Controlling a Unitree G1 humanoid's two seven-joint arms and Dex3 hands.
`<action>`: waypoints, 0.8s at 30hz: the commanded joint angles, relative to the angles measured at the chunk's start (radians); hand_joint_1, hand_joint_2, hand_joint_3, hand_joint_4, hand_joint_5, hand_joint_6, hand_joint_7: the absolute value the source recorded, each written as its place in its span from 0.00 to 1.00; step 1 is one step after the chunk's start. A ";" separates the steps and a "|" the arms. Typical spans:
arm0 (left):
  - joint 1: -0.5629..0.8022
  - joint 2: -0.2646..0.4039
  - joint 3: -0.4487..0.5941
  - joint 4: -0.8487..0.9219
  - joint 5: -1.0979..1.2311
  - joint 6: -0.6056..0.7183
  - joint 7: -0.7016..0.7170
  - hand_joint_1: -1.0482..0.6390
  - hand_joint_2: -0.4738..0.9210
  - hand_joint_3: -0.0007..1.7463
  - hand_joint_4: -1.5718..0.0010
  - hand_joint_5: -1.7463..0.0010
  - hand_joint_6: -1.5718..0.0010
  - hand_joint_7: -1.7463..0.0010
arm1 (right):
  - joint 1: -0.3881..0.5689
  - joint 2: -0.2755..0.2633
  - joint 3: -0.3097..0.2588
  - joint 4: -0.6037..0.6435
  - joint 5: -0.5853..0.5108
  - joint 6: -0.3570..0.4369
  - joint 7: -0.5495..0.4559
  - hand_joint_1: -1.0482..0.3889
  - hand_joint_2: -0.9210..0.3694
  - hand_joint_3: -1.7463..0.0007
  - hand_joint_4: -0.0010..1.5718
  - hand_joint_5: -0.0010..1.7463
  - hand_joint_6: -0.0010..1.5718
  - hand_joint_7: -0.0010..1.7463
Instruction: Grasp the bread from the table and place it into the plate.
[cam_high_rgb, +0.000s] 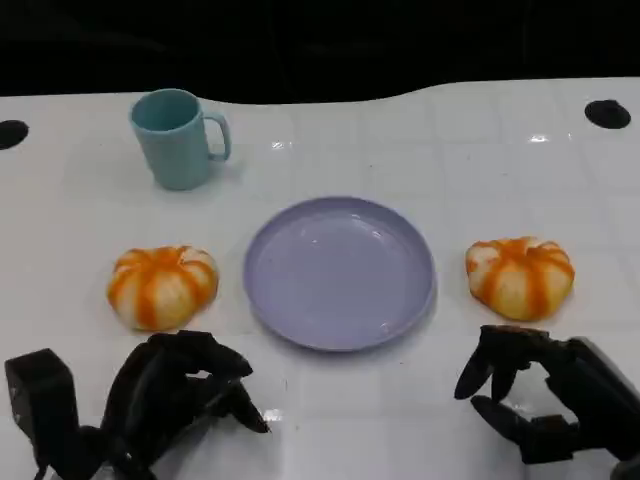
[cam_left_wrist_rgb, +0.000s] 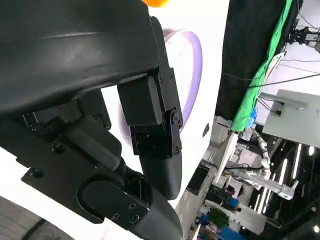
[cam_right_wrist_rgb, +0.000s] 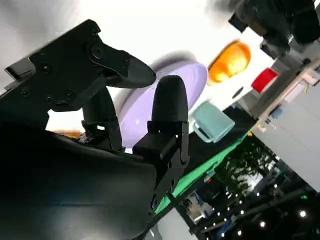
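Note:
Two orange-and-white striped breads lie on the white table, one (cam_high_rgb: 162, 285) left of the lavender plate (cam_high_rgb: 340, 272) and one (cam_high_rgb: 520, 277) right of it. My left hand (cam_high_rgb: 178, 392) hovers near the front edge, just in front of the left bread, its fingers bent and apart and holding nothing. My right hand (cam_high_rgb: 545, 390) sits in front of the right bread, fingers apart and also holding nothing. The left wrist view shows my left hand (cam_left_wrist_rgb: 100, 125) with the plate (cam_left_wrist_rgb: 192, 65) beyond its fingers. In the right wrist view, plate (cam_right_wrist_rgb: 197, 75) and the left bread (cam_right_wrist_rgb: 229, 61) lie past my right hand (cam_right_wrist_rgb: 90, 165).
A teal mug (cam_high_rgb: 177, 137) stands at the back left, also visible (cam_right_wrist_rgb: 212, 122) in the right wrist view. The table's far edge runs against a dark background with round black holes (cam_high_rgb: 607, 113) near the corners. White tabletop lies between the hands.

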 joint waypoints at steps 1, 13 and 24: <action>-0.009 0.017 0.004 0.001 -0.004 -0.005 -0.005 0.00 0.84 0.00 0.00 0.66 0.00 0.87 | -0.003 -0.019 -0.042 -0.065 -0.059 0.019 -0.060 0.64 0.30 0.48 0.37 0.85 0.38 0.63; -0.012 0.010 -0.001 0.000 0.003 -0.006 0.013 0.00 0.84 0.00 0.00 0.65 0.00 0.87 | 0.001 -0.089 -0.107 -0.241 -0.196 0.216 -0.095 0.52 0.01 0.91 0.26 0.37 0.38 0.15; -0.022 0.006 -0.001 0.018 0.005 -0.020 0.011 0.00 0.84 0.00 0.00 0.65 0.00 0.87 | -0.059 -0.170 -0.081 -0.320 -0.390 0.409 -0.122 0.46 0.01 0.99 0.19 0.12 0.31 0.00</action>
